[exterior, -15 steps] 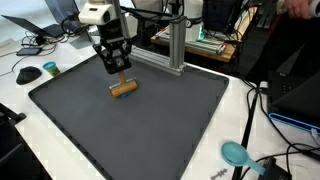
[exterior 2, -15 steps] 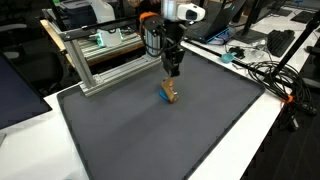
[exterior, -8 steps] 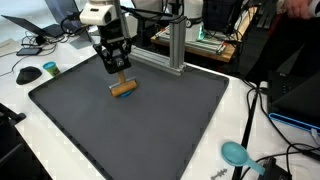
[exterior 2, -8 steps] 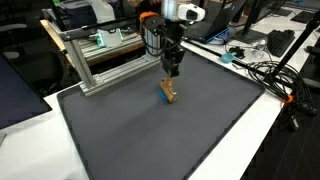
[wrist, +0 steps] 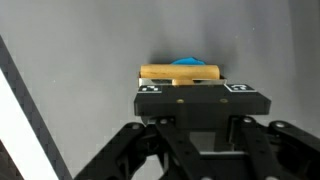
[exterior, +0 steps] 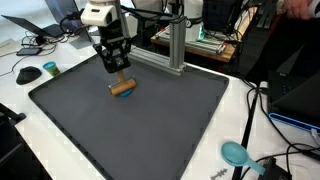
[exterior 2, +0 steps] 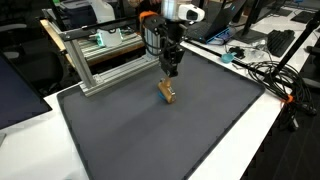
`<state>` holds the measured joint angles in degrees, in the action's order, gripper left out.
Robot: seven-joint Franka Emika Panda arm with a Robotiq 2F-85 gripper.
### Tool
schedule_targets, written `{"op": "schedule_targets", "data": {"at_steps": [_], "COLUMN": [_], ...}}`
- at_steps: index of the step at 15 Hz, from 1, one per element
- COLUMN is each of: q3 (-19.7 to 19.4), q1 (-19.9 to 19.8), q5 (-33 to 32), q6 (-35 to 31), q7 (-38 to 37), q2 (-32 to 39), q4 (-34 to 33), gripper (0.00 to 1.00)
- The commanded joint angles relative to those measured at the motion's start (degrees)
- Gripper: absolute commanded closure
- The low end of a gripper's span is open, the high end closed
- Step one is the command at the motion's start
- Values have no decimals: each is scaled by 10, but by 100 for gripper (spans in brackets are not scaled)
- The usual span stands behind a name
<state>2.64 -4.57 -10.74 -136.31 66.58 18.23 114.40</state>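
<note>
Wooden roller (exterior: 122,88) in claw (exterior: 119,78), seemingly on mat (exterior: 150,130)

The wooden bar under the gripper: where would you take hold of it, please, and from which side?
Grip the wooden bar at mid-length, coming straight down from above, jaws across its narrow width. It is long and slim, low over the flat mat, so a top pinch probably suits; the gripper is shut on its upright handle.
</note>
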Motion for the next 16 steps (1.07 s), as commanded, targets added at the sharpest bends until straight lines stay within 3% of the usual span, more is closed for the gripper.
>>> {"op": "schedule_targets", "data": {"at_steps": [1,16], "q3": [-13,31], "q1": [2,8], "q5": [-28,18], "q6": [21,10], "q7": [8,56], "q2": [27,30], "q4": [9,4], "gripper": [78,78]}}
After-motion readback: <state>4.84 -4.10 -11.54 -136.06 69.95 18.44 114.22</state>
